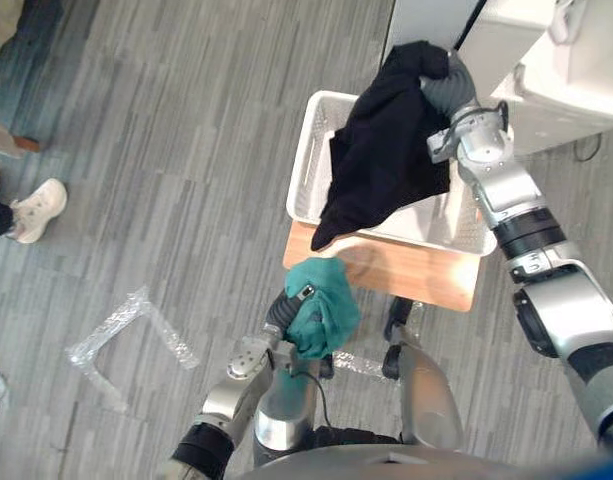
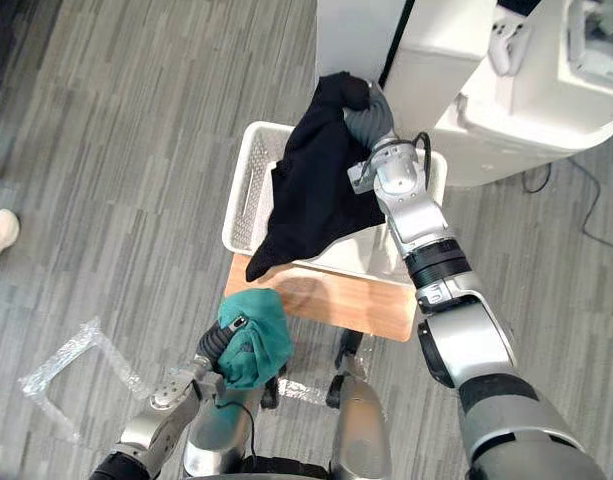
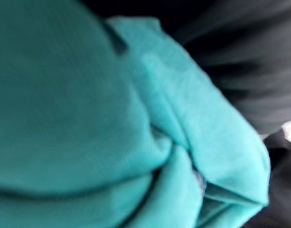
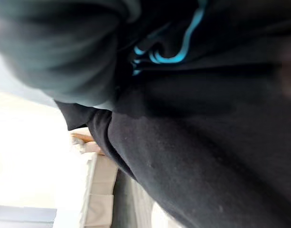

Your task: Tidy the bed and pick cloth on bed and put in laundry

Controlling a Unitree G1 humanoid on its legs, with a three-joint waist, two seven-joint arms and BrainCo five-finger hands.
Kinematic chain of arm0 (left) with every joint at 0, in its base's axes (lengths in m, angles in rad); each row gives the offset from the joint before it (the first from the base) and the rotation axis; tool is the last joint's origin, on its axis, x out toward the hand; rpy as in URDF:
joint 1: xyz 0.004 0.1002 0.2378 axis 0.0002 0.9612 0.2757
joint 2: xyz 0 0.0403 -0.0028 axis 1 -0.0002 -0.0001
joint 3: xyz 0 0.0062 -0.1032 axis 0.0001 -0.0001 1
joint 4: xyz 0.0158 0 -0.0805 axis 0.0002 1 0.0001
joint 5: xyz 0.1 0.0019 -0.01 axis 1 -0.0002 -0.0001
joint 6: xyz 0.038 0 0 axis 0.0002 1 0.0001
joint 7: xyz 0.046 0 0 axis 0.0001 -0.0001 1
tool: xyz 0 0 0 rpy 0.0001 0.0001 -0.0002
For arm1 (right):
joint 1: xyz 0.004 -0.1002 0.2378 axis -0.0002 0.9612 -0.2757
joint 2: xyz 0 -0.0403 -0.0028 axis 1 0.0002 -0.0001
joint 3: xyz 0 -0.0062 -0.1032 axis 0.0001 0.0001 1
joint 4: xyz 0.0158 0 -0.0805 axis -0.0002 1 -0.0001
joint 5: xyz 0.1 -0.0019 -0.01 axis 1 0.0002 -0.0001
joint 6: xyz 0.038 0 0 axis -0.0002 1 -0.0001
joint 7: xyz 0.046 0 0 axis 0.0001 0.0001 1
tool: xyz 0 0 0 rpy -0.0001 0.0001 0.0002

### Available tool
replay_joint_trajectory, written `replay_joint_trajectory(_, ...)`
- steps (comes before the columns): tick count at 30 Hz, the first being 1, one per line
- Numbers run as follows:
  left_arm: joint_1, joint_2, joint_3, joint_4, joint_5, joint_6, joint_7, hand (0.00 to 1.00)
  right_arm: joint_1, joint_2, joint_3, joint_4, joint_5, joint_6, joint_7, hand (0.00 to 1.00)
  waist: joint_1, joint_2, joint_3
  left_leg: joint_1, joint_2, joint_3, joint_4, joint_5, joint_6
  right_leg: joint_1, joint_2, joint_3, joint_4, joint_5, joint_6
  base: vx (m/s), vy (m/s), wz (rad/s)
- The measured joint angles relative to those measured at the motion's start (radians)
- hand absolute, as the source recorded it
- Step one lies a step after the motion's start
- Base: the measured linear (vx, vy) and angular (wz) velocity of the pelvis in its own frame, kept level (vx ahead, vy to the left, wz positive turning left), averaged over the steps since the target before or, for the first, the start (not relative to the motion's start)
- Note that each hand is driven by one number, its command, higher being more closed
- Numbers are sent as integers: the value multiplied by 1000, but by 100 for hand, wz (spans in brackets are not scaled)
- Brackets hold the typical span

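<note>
Now: two cloths held, none in the basket yet

Nearest the robot, on the near side of the basket [image 1: 308,165], the left hand [image 1: 283,312] is raised with a teal cloth [image 1: 324,302] bunched over it. The cloth is clear of the floor [image 1: 166,120] and hangs just short of the stool's near edge. It wraps the hand, which is clamped on it; the left wrist view shows folds of teal fabric right against the lens.

The stool [image 1: 411,270] has a wooden top, and the basket, white with slatted walls, stands on it.

A black cloth [image 1: 386,150] hangs over the basket, its lower corner trailing across the near wall and onto the wood. Its upper end is gathered on the right hand [image 1: 449,85], which is held above the basket's far rim. The fabric covers that hand too, so its grip cannot be told. The right wrist view shows black fabric with a thin blue line on it.

Left of the basket, strips of shiny clear tape lie on the floor, and farther left a person's shoe [image 1: 38,208]. Beyond the basket stands a white unit [image 1: 571,85].
</note>
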Motion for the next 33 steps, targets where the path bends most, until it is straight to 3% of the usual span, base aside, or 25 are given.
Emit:
replay_joint_trajectory(4, -8, -12, 0, 33, -1, -36, 5, 100, 94, 24, -1, 4, -10, -30, -8, 100, -5, 3, 1, -13, 2, 4, 9, -2, 0, -1, 1, 13, -22, 0, 0, -2, -12, -5)
replay_joint_trajectory(5, -12, -22, 1, 42, -1, -41, 9, 100, 116, 26, -1, 4, -18, -41, -10, 0, -8, 4, 2, -19, 2, 8, 12, -2, 0, -5, 2, 17, -26, 0, 0, -20, -23, -11)
replay_joint_trajectory(10, -15, -43, 1, 46, 0, -55, 8, 100, 195, 73, 3, -12, -98, -69, -24, 0, -33, 8, 2, -20, 8, 28, 21, -2, 0, -10, 5, 32, -27, -4, -6, -19, -21, -12)
replay_joint_trajectory(17, -8, -43, 2, 38, 0, -59, 4, 100, 271, 98, 75, -34, -228, -72, -28, 0, -32, 8, 1, 29, 23, 39, 15, -2, 0, 40, 23, 49, -46, -9, -11, -7, -11, -4)
replay_joint_trajectory(21, 16, -42, 2, 35, 1, -70, -5, 100, 320, 95, 95, -119, -245, -78, -22, 0, -30, 3, -18, 73, 22, 40, -19, -2, -6, 83, 29, 49, -73, -9, -10, 10, 2, 0)
replay_joint_trajectory(28, 123, -38, 6, 16, 3, -68, -5, 100, 530, 106, 114, -180, -245, -57, -21, 0, -26, -31, -182, 160, 31, 37, -73, 1, -16, 154, 49, 44, -97, -11, -3, 110, 22, 0)
replay_joint_trajectory(33, 140, -39, 20, 9, 3, -55, 0, 100, 683, 135, 48, -248, -245, -27, -30, 0, -34, -67, -273, 222, 29, 26, -105, 1, -17, 208, 49, 23, -98, -26, 16, 44, 22, 7)
